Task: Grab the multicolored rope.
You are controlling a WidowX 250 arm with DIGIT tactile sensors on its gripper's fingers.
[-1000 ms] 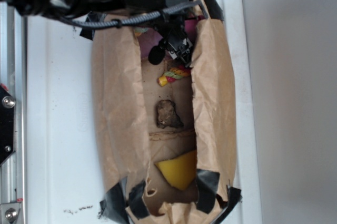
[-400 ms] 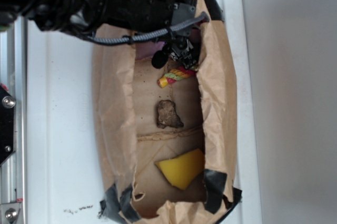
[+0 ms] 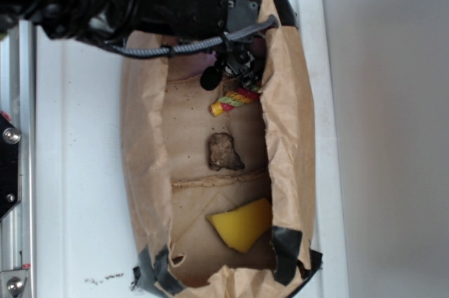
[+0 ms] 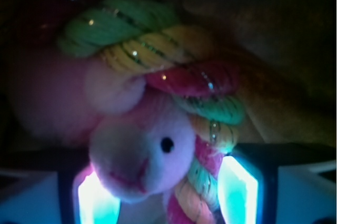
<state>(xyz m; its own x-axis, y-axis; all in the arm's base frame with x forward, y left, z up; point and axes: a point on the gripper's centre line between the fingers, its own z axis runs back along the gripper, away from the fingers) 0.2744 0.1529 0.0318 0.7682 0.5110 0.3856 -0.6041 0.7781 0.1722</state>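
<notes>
One multicolored rope (image 3: 233,102), one pink plush animal (image 4: 147,161), one yellow sponge wedge (image 3: 242,224), one dark brown lump (image 3: 224,151), all inside one brown paper bag (image 3: 144,165). One gripper (image 3: 235,70).

Multicolored rope (image 3: 233,101): twisted red/yellow/green/pink, curved, lying in bag's upper end, yellow tip showing

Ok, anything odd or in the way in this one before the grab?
Yes. In the wrist view the pink plush animal sits between the glowing fingertips, with the multicolored rope draped against it. The gripper could catch the plush too.
</notes>
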